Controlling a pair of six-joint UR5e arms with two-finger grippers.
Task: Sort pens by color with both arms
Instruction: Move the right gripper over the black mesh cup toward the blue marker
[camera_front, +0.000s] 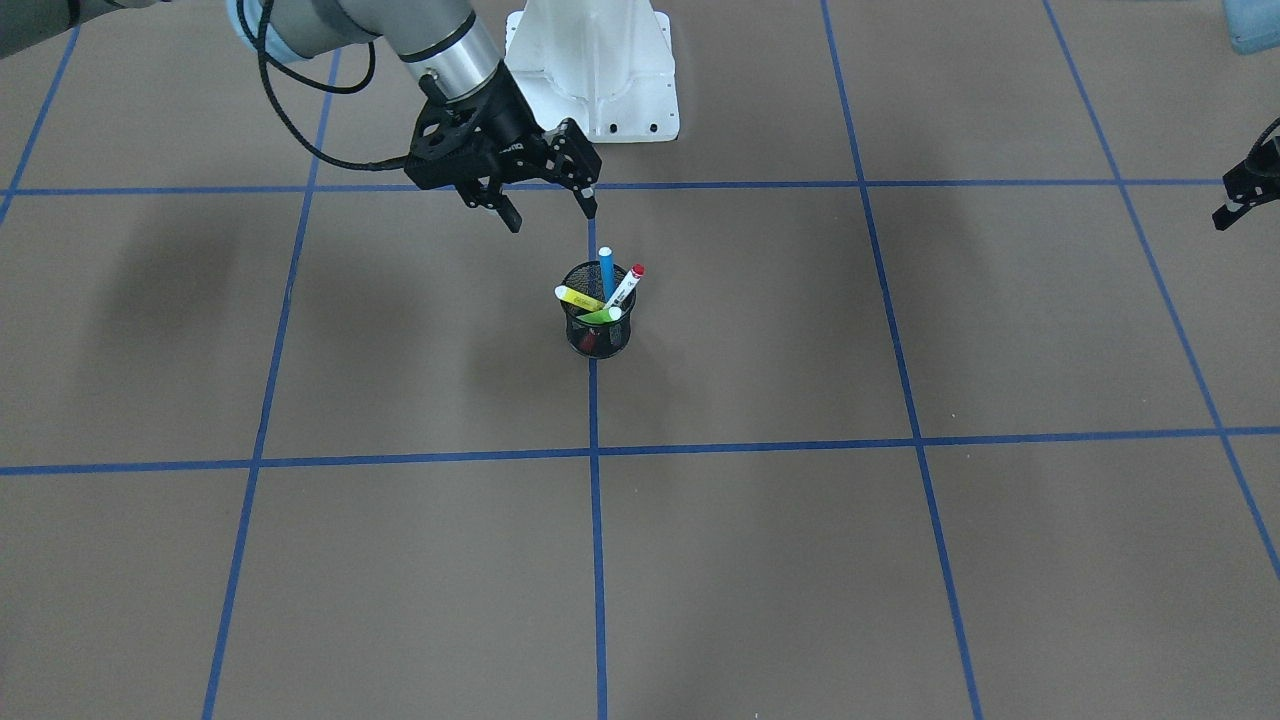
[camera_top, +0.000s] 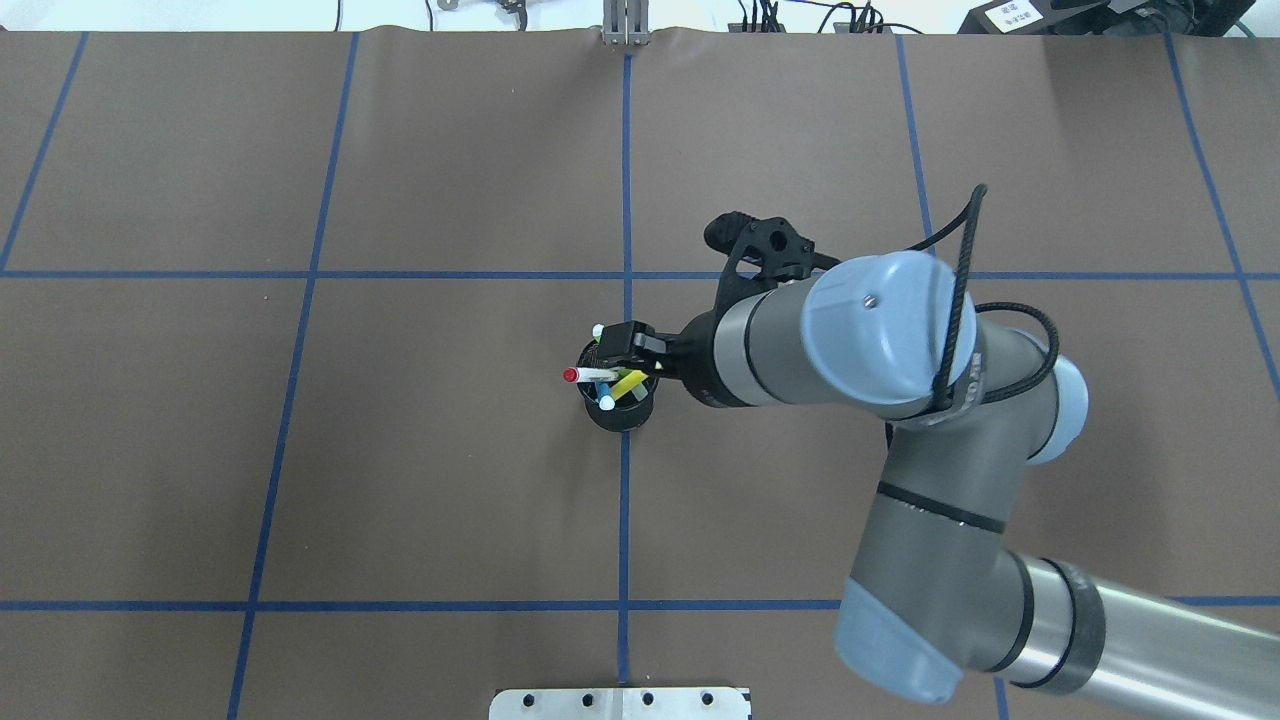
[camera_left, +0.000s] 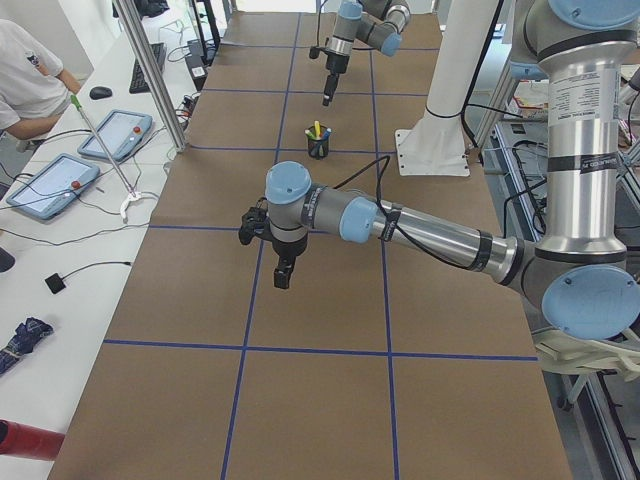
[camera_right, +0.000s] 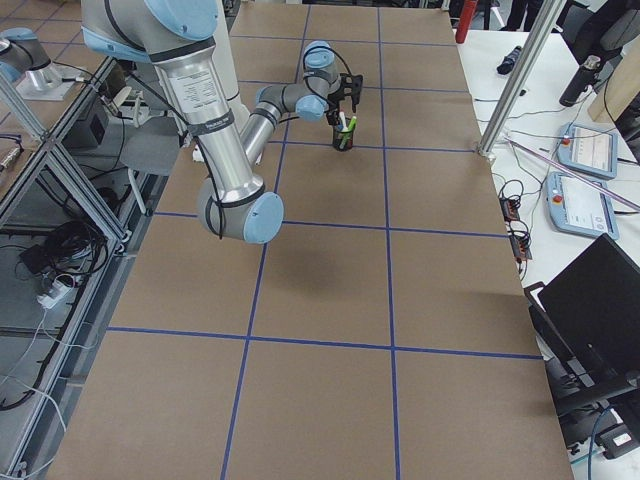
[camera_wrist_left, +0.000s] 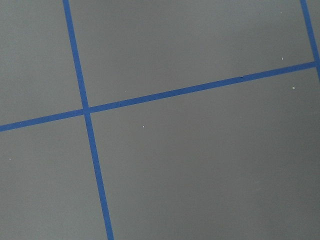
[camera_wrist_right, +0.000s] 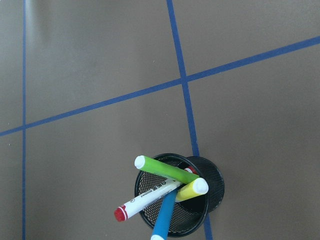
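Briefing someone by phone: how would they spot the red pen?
Find the black mesh cup on the blue tape line in the middle of the brown table. Of the four pens in it, the red pen alone has a white printed barrel and red cap.

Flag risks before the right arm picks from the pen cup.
1. The green pen, red pen and the others cross inside the mesh cup; pulling one may drag another.
2. The left pincer is far off, so the cup may tip or lift.
3. The open right pincer may catch two pens.
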